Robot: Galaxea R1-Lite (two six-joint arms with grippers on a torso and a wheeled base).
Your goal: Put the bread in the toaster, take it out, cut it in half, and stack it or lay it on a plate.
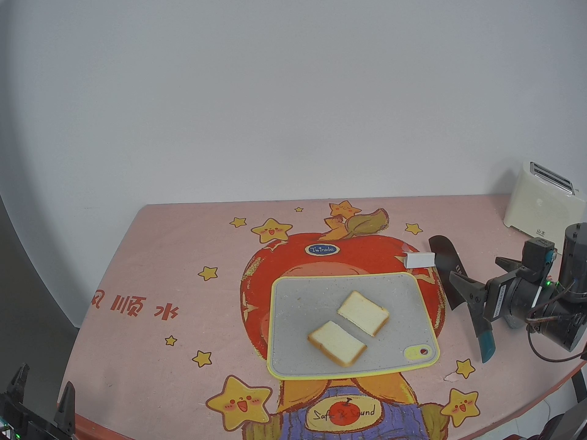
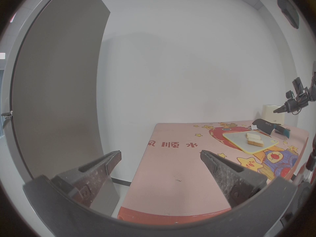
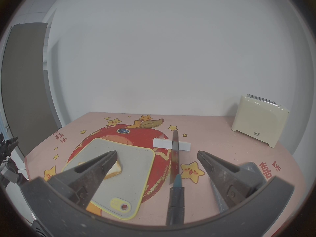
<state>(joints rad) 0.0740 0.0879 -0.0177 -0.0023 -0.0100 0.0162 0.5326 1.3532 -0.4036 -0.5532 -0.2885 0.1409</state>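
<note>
Right claw (image 3: pixel 156 153): I found it spread wide and empty, hanging above the handle end of the knife (image 3: pixel 174 148) and not touching it. The knife lay on the table (image 1: pixel 183 245) just beside the right edge of the cutting board (image 1: pixel 293 300), its blade across a small white block (image 3: pixel 162 144). On the board lay the far bread half (image 1: pixel 363 313) and the near bread half (image 1: pixel 337 343), close together. The toaster (image 1: pixel 541 206) stood at the far right corner. Left claw (image 2: pixel 160 153): wide open, empty, off the table's near left corner.
</note>
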